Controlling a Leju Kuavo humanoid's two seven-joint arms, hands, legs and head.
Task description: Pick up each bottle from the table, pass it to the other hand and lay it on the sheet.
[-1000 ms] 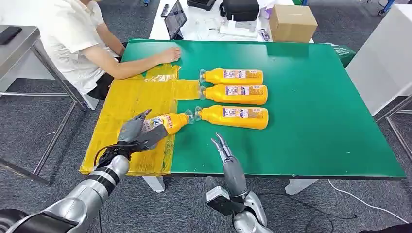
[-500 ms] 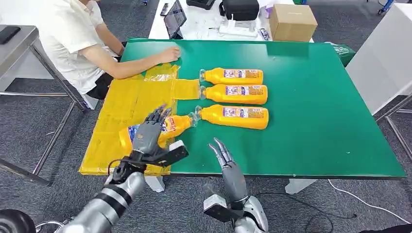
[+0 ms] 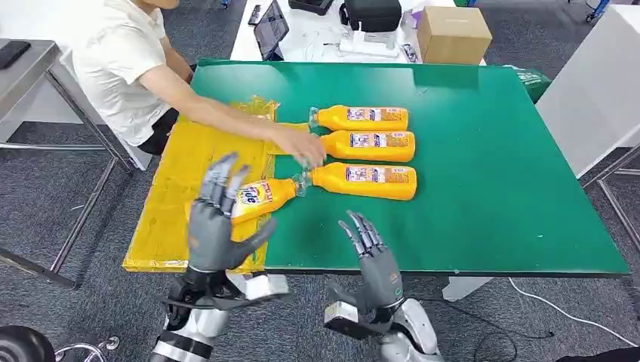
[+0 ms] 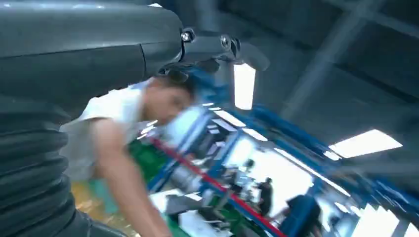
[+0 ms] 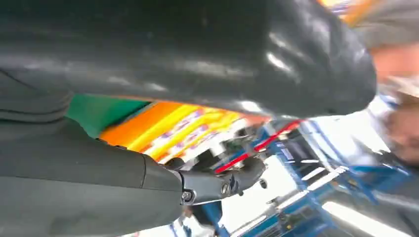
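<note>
One orange bottle lies on the yellow sheet, its cap pointing at the green table. Three more orange bottles lie side by side on the green: far, middle and near. My left hand is raised over the sheet's near edge, fingers spread, holding nothing, just short of the laid bottle. My right hand is upright at the table's front edge, fingers apart and empty. In the right wrist view the bottles are an orange blur beyond the hand.
A person in a white shirt sits at the far left and reaches an arm across the sheet; their hand is at the caps of the middle and near bottles. A cardboard box and a tablet stand behind the table.
My left hand drew back from the bottle on the sheet and rose with fingers spread. My right hand turned upright. The person's hand moved from the far edge to the bottle caps.
</note>
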